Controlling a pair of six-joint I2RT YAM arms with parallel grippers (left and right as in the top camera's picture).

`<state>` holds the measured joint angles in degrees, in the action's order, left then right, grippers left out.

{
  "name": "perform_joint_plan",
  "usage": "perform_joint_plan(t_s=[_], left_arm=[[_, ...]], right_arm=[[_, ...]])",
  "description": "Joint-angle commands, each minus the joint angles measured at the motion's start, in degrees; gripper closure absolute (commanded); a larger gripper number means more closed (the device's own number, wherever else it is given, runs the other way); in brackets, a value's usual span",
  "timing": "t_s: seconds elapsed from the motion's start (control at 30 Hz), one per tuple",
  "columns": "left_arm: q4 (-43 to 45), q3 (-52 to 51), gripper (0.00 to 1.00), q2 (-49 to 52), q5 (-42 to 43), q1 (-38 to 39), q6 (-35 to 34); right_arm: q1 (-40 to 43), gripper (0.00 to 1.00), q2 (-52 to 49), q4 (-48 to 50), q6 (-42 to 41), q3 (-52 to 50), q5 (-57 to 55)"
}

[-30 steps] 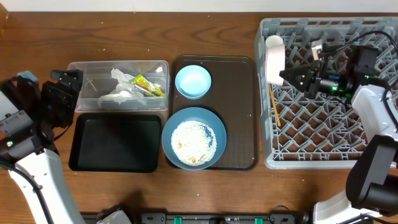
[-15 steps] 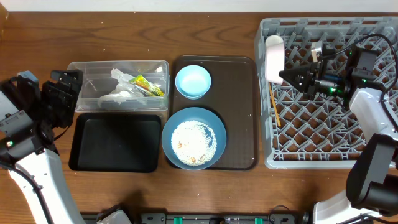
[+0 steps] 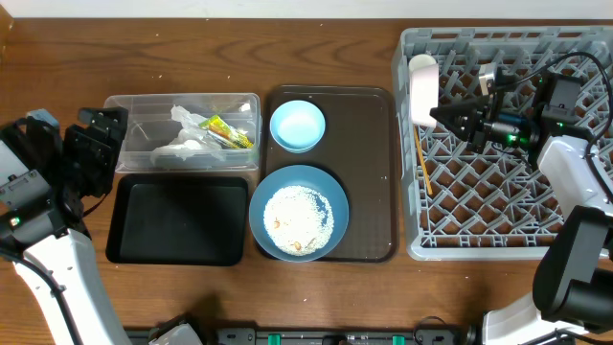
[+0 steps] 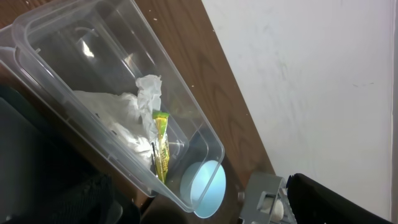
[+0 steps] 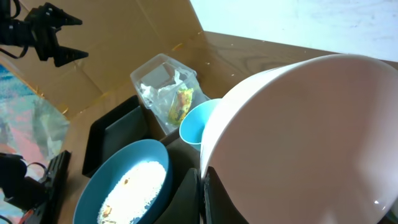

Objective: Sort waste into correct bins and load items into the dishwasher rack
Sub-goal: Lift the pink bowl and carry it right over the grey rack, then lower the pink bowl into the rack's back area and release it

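Note:
My right gripper [image 3: 443,117] [image 5: 202,180] is shut on the rim of the small pink bowl [image 3: 421,96] [image 5: 305,143], holding it on edge over the left side of the grey dishwasher rack [image 3: 508,225]. A wooden chopstick [image 3: 422,165] lies in the rack below it. The large dark blue bowl [image 3: 298,212] [image 5: 127,186] holds white rice scraps. The small light blue bowl [image 3: 297,126] [image 4: 203,186] is empty. The clear tub [image 3: 182,131] [image 4: 118,106] holds the white napkin [image 3: 182,144] and yellow-green wrapper [image 3: 226,132] [image 4: 161,146]. My left gripper [image 3: 96,144] is open and empty, left of the tub.
The black tray [image 3: 177,219] lies in front of the clear tub. Both blue bowls stand on the dark brown serving tray [image 3: 369,172], between the bins and the rack. A white rounded thing [image 3: 422,65] sits at the rack's far left corner.
My right gripper with the pink bowl has shifted very slightly to the left. Nothing else has moved.

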<state>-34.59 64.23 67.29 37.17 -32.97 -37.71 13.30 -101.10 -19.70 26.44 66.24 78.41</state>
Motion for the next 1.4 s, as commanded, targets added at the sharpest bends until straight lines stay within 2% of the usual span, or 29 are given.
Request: perform_joint_plan(t_s=[0.0, 0.5, 0.6, 0.63, 0.77, 1.37], left_arm=[[-0.13, 0.5, 0.09, 0.17, 0.52, -0.35, -0.11], [-0.11, 0.5, 0.09, 0.17, 0.52, -0.35, -0.11], [-0.11, 0.5, 0.09, 0.17, 0.52, -0.33, -0.11], [-0.11, 0.5, 0.09, 0.17, 0.52, -0.33, -0.11], [-0.13, 0.5, 0.09, 0.17, 0.52, -0.35, -0.11], [-0.13, 0.5, 0.09, 0.17, 0.52, -0.35, -0.11]], right_arm=[[-0.57, 0.99, -2.43, 0.76, 1.03, -0.42, 0.72], [-1.16, 0.99, -5.09, 1.97, 0.83, -0.42, -0.55], [-1.03, 0.99, -5.09, 5.07, 0.42, -0.42, 6.19], [-0.92, 0.99, -5.09, 7.69, -0.55, -0.42, 10.95], [-1.36, 0.99, -4.98, 15.34, -12.17, -0.35, 10.8], [-1.05, 0.99, -5.64, 13.92, -5.35, -5.18, 6.12]])
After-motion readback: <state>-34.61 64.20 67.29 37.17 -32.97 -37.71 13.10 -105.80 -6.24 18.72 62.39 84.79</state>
